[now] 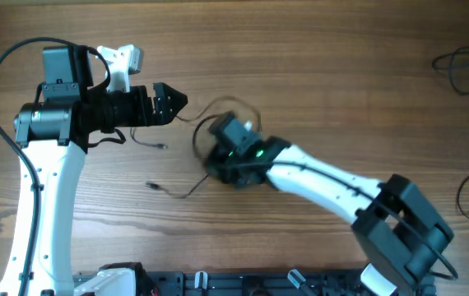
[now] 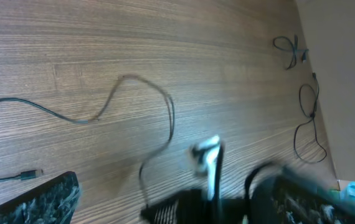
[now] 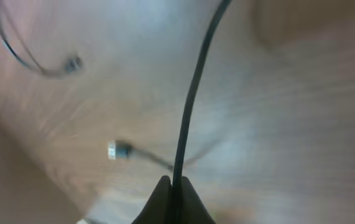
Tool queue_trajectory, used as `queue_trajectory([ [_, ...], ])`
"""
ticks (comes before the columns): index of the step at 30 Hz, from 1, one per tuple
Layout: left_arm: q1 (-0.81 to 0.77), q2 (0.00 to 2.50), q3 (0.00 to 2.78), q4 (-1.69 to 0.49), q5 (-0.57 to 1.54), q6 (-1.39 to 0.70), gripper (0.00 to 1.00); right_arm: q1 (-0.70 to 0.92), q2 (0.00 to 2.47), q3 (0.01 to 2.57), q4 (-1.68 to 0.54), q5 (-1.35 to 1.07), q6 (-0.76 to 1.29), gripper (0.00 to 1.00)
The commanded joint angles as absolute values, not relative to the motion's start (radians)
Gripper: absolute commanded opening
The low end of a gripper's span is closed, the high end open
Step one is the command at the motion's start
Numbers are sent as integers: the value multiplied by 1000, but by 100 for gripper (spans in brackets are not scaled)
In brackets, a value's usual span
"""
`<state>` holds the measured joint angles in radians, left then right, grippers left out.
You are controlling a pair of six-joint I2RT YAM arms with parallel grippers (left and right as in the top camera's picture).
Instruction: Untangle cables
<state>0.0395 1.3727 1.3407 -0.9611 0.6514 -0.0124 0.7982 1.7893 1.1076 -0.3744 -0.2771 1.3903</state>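
Right now the right gripper [image 3: 172,185] is pinching one strand of the cables [image 3: 191,99], which are lying mid-table btwn both arms. The left gripper [image 1: 175,102] is hovering nearby; it's open. Risk: w/ a loop curling by the right wrist, any pulling is prob. tightening snags or slipping the thin cord out.

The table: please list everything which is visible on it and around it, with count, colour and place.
table: one, brown wood, under everything
centre cables: count unclear, thin black, mid-table, two plug ends visible
edge cables: about three coils, black, table's right edge
arms: two, white and black, left and lower right
left claw: one, black, near the centre cables
right claw: one, black, shut on a centre cable
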Motion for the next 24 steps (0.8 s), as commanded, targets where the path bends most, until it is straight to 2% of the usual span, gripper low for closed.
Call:
queue_trajectory([
  [1,41,1370,1341,-959,648,-7,100,583,1721,1170,-451,-197,1080,4],
  [5,41,1370,1341,-959,648,-7,100,341,1490,1207,-618,-86,928,5],
  [8,41,1370,1341,-959,648,-7,100,273,1327,1207,-669,26,756,5],
  [10,41,1370,1341,-959,648,-7,100,248,1181,1207,-673,87,549,5],
  [13,41,1370,1341,-959,648,-7,100,247,1053,1207,-671,178,431,5],
  [15,41,1370,1341,-959,648,-7,100,248,1040,1207,-663,134,391,4],
  [20,41,1370,1341,-959,648,-7,100,256,1201,1202,-587,-223,196,4],
  [24,41,1370,1341,-959,648,-7,100,305,1386,1202,-443,-255,160,5],
])
